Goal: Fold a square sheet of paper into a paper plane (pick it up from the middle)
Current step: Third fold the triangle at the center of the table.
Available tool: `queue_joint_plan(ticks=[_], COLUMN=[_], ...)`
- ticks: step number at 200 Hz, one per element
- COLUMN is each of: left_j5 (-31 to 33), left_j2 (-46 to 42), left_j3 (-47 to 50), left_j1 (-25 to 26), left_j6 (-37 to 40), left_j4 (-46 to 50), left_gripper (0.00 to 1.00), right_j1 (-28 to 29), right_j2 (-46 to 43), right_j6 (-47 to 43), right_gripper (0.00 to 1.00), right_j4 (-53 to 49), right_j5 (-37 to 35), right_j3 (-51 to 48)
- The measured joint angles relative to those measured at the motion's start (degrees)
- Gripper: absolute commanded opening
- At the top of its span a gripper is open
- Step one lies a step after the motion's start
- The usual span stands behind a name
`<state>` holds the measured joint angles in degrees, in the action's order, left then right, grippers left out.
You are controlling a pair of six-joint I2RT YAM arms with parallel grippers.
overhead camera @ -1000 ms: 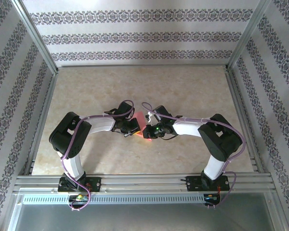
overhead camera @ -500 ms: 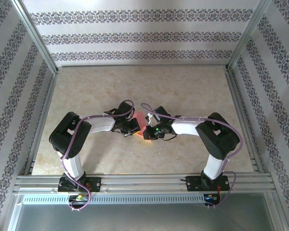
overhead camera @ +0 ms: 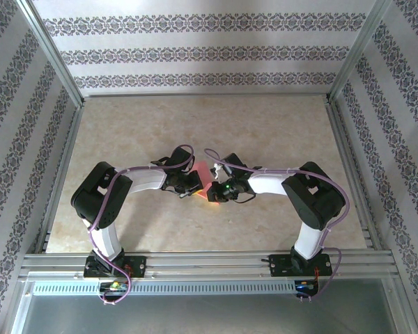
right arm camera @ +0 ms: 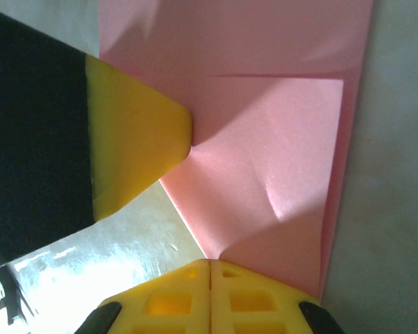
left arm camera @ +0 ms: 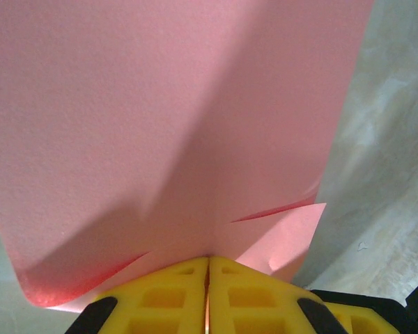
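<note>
The square sheet of paper point(overhead camera: 205, 175) is pink-red and lies on the table's middle, held between both grippers. In the left wrist view the sheet of paper point(left arm camera: 160, 118) shows layered flaps, and my left gripper point(left arm camera: 209, 259) is shut on its lower edge. My right gripper point(right arm camera: 210, 261) is shut on a corner of the creased paper point(right arm camera: 272, 160). The left gripper's yellow finger point(right arm camera: 136, 149) pinches the same sheet from the left. From above, the left gripper point(overhead camera: 196, 185) and right gripper point(overhead camera: 214, 190) almost meet. Whether it has a paper plane shape cannot be told.
The marbled beige table point(overhead camera: 265, 132) lies open all around the grippers. Patterned walls and metal frame rails point(overhead camera: 345, 160) enclose it at the back and sides. Both arm bases sit on the near rail point(overhead camera: 209, 263).
The right arm's elbow has edged slightly left. Both grippers stay shut on the paper, which has hardly moved.
</note>
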<state>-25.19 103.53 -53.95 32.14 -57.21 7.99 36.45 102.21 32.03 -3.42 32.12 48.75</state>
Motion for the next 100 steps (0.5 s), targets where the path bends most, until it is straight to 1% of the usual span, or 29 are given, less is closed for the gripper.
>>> queue_joint_plan(ticks=[100], left_j5=[0.0], left_j2=[0.4], left_j3=[-0.4], left_j1=[0.0], left_j6=[1.3], left_j4=[0.1], left_gripper=[0.09], right_j1=[-1.1], right_j2=[-2.1], right_j6=[0.2], right_gripper=[0.08], right_j4=[0.7], right_j5=[1.0], right_j3=[-3.3])
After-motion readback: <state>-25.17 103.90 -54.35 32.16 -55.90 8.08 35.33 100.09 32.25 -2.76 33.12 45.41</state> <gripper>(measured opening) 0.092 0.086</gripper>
